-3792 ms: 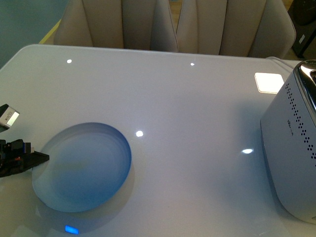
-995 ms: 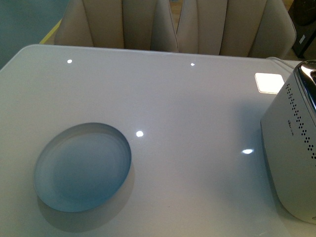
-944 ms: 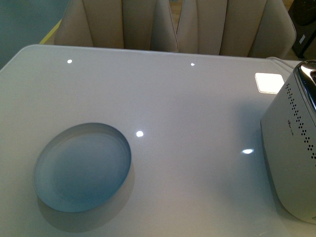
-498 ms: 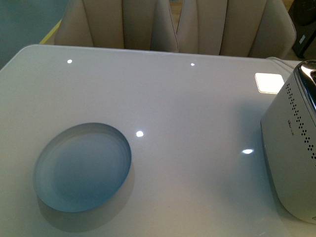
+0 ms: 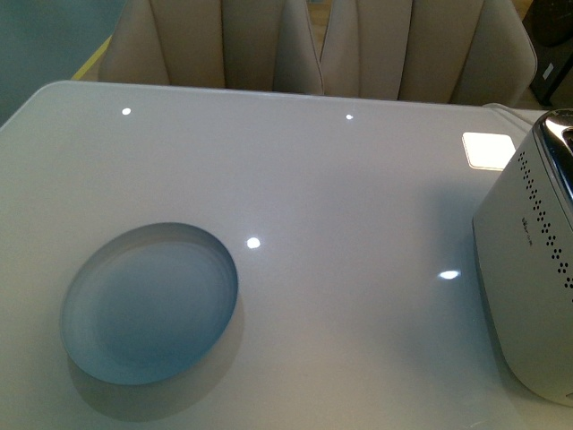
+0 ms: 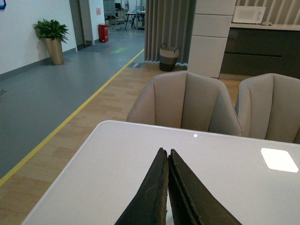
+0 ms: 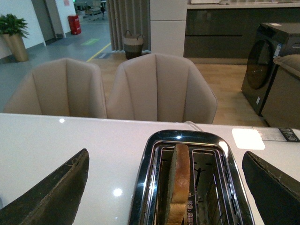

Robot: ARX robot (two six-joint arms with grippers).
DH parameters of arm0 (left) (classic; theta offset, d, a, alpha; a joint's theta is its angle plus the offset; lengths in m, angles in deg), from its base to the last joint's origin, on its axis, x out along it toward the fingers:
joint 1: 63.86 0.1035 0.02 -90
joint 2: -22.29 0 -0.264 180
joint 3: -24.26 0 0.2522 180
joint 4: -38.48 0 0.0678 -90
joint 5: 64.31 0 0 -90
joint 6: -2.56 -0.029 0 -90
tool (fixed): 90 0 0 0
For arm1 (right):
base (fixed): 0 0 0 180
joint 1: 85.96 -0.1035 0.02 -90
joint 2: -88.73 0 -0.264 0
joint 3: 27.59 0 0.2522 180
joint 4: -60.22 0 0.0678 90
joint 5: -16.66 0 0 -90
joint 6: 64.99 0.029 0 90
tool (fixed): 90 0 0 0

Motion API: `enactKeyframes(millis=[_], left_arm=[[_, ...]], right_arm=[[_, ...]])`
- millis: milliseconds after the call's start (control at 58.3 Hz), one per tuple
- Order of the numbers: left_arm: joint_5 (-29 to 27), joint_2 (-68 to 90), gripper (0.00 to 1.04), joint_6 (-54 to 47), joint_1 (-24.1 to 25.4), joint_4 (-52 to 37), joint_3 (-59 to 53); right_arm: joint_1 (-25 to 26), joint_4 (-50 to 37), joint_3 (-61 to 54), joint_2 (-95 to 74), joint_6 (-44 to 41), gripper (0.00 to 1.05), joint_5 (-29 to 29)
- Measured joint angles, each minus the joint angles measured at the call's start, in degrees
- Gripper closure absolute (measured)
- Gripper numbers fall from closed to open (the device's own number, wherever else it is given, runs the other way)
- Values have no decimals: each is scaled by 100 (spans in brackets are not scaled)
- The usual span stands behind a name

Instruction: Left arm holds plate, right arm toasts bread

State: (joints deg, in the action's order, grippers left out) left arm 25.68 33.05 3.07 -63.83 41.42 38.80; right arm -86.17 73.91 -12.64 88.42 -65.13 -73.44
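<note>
The pale blue-grey plate [image 5: 149, 303] lies empty on the white table [image 5: 340, 197] at the front left; no gripper touches it. My left gripper [image 6: 165, 152] is out of the front view; in the left wrist view its black wedge jaws are pressed together, empty, above the table. The slice of bread [image 7: 180, 180] stands upright in the left slot of the chrome-topped toaster [image 7: 145, 187]. My right gripper [image 7: 168, 187] is open wide above the toaster, one jaw on each side, holding nothing. The toaster's white side [image 5: 528, 287] shows at the right edge of the front view.
Two beige chairs [image 5: 224, 45] [image 5: 421, 49] stand behind the table's far edge. Bright light reflections dot the tabletop [image 5: 488, 150].
The left gripper, at the plate's left rim 3.8 s ago, has left the front view. Over the last second nothing in the front view has moved.
</note>
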Motion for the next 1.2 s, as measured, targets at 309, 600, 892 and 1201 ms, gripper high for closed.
enactKeyframes(millis=[309, 600, 892, 1201], left_arm=[[0, -1038, 101, -2, 0, 1075, 0], [0, -1040, 101, -2, 2, 1075, 0], [0, -1040, 50, -2, 0, 1075, 0], [0, -1040, 7, -17, 0, 1075, 0]], right_arm=[[0, 0, 0, 0, 0, 9, 0], [0, 0, 0, 0, 0, 9, 0], [0, 0, 0, 0, 0, 9, 0], [0, 0, 0, 0, 0, 9, 0]])
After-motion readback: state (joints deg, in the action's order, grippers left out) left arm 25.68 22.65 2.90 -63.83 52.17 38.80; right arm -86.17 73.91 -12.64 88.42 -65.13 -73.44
